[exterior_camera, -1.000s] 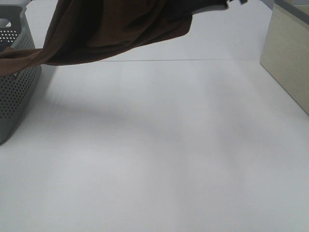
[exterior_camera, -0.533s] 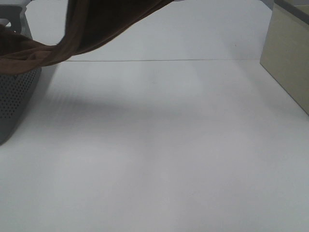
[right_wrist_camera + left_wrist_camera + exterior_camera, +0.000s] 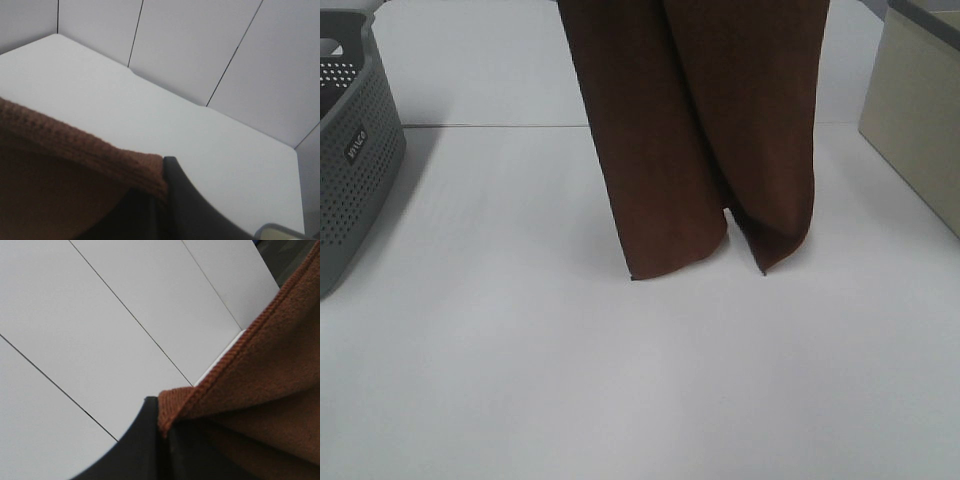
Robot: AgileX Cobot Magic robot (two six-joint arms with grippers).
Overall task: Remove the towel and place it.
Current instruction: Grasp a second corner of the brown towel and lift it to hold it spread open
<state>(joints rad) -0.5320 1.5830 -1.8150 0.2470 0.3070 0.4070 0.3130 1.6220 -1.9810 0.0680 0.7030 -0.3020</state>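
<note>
The towel [image 3: 700,130] is a dark reddish-brown cloth. It hangs straight down from above the top edge of the exterior view, over the middle of the white table [image 3: 620,380]. Its lower edge is at or just above the tabletop; I cannot tell if it touches. No white tag shows. Both grippers are above the exterior view's frame. In the left wrist view my left gripper [image 3: 162,432] is shut on a corner of the towel [image 3: 260,390]. In the right wrist view my right gripper [image 3: 162,192] is shut on another corner of the towel [image 3: 75,175].
A grey perforated basket [image 3: 360,170] stands at the left edge of the table, apart from the towel. A beige box [image 3: 920,120] stands at the right edge. A seam line crosses the table at the back.
The towel was trailing from the basket up to the top of the view. It has come out of the basket, moved right and now hangs spread over the table's middle.
</note>
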